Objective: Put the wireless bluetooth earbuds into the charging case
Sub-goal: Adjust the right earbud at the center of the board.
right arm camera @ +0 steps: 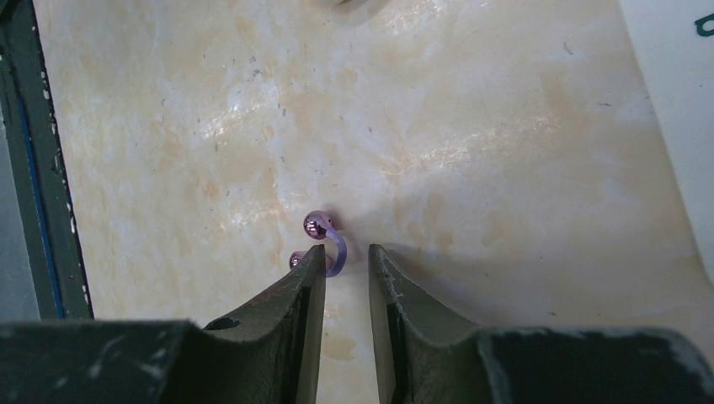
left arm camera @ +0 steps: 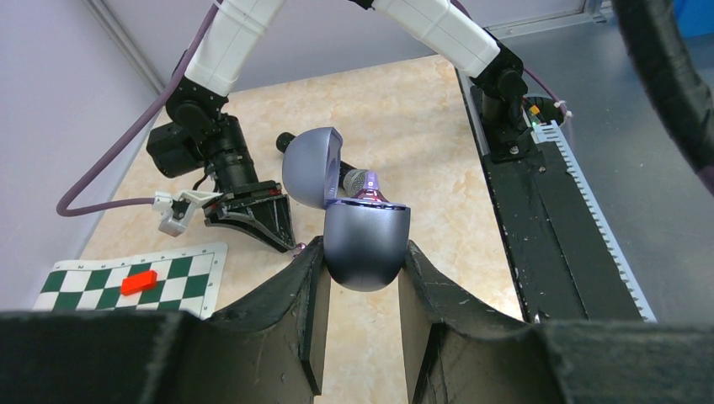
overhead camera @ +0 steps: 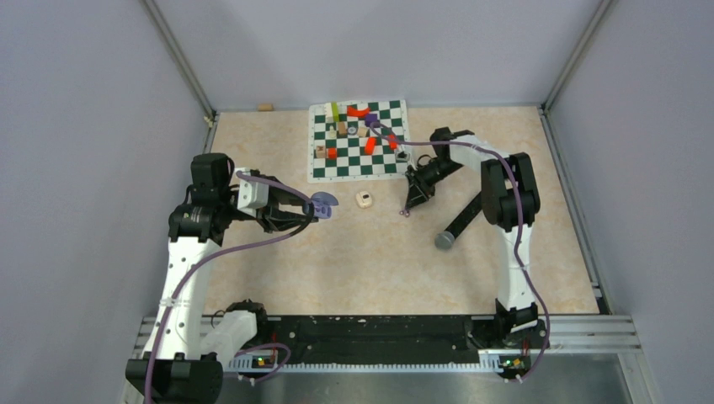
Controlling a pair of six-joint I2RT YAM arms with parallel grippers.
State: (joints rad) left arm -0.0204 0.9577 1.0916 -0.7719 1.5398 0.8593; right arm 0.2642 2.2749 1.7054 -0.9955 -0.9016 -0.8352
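Observation:
My left gripper (left arm camera: 362, 263) is shut on the rounded bottom of the purple-grey charging case (left arm camera: 366, 240); its lid (left arm camera: 308, 167) stands open. One purple earbud (left arm camera: 370, 187) pokes up out of the case's top. In the top view the case (overhead camera: 323, 204) hangs left of the table's middle. A second earbud (right arm camera: 325, 239), shiny purple beads on a curved lilac hook, lies on the table. My right gripper (right arm camera: 347, 252) points down at it, jaws a little apart. The hook lies at the left fingertip (right arm camera: 313, 263) and partly in the gap, with no squeeze visible.
A green-and-white chessboard (overhead camera: 383, 165) with red, wooden and green blocks lies at the back. A small cream cube (overhead camera: 364, 199) sits between the grippers. A black microphone (overhead camera: 459, 223) lies right of my right gripper. The black rail (overhead camera: 379, 335) runs along the near edge.

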